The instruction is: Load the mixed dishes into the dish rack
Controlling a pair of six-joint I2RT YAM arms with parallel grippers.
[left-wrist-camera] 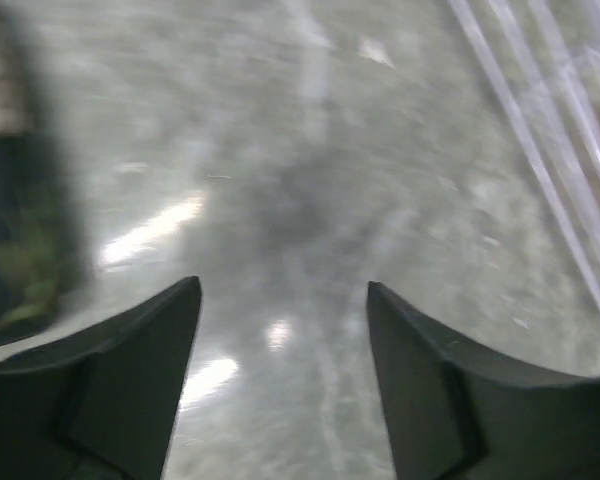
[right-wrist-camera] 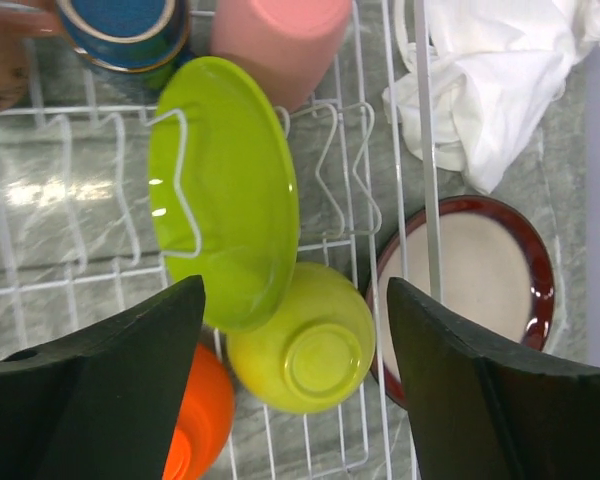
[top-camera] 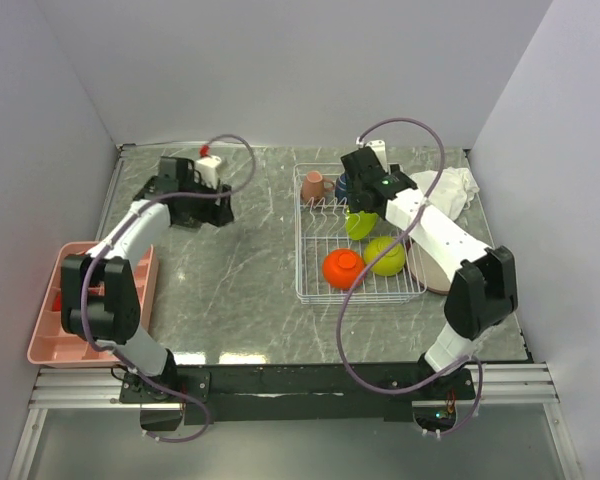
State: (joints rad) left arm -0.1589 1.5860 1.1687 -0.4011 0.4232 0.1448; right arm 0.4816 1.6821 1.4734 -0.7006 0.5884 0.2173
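Observation:
The white wire dish rack (top-camera: 310,285) stands right of centre. In it a lime green plate (right-wrist-camera: 225,190) stands on edge between the prongs. A lime green bowl (right-wrist-camera: 305,340) and an orange bowl (right-wrist-camera: 195,430) lie upside down beside it. A navy cup (right-wrist-camera: 125,30), a pink cup (right-wrist-camera: 280,35) and a salmon cup (top-camera: 313,185) sit at the rack's far end. My right gripper (right-wrist-camera: 295,285) hangs open above the plate and lime bowl, holding nothing. A cream round plate (right-wrist-camera: 480,270) with a brown rim lies outside the rack's right side. My left gripper (left-wrist-camera: 283,285) is open over bare table.
A white cloth (top-camera: 450,190) lies bunched at the back right, beside the rack. A pink divided tray (top-camera: 55,310) sits at the table's left edge. In the left wrist view a dark blurred shape (left-wrist-camera: 20,240) shows at the left, and rack wires (left-wrist-camera: 560,150) at the right.

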